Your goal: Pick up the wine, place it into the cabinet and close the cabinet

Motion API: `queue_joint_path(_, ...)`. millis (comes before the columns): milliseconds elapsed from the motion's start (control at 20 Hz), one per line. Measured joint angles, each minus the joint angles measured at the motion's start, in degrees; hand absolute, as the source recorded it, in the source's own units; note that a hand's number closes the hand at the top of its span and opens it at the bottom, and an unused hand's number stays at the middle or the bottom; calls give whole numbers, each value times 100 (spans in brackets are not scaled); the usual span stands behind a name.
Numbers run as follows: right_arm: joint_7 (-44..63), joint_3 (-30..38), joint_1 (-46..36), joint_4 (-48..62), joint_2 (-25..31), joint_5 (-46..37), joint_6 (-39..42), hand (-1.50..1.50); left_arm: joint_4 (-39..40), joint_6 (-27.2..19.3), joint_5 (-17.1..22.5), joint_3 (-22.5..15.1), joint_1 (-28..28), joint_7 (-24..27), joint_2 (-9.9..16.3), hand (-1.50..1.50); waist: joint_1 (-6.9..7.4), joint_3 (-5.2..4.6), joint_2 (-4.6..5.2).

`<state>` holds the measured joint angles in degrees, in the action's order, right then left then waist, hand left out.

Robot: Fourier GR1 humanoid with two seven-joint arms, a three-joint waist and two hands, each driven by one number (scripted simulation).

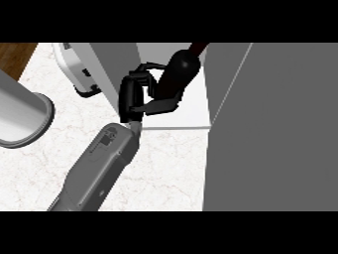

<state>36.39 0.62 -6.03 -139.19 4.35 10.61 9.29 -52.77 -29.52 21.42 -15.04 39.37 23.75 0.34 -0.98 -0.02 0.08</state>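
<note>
I am holding the dark, red-necked wine bottle (180,69) with my black hand (139,94), fingers (160,105) curling around it, at the open grey cabinet (274,124), above the white marble desk (25,173).

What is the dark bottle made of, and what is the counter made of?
The wine bottle looks like dark glass: smooth, almost black, with a soft shine and a reddish neck. The counter looks like polished marble or stone: white with faint pale veins. Both are guesses from looks alone.
</note>
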Motion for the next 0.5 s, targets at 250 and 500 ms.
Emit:
queue_joint_path(250,-166,-16,173,9,-32,13,106,-150,723,-34,131,68,463,116,-24,150,-37,0,5)
queue_joint_path(500,-23,30,7,26,-8,38,38,-150,1435,37,253,283,917,366,-33,150,-50,0,12)
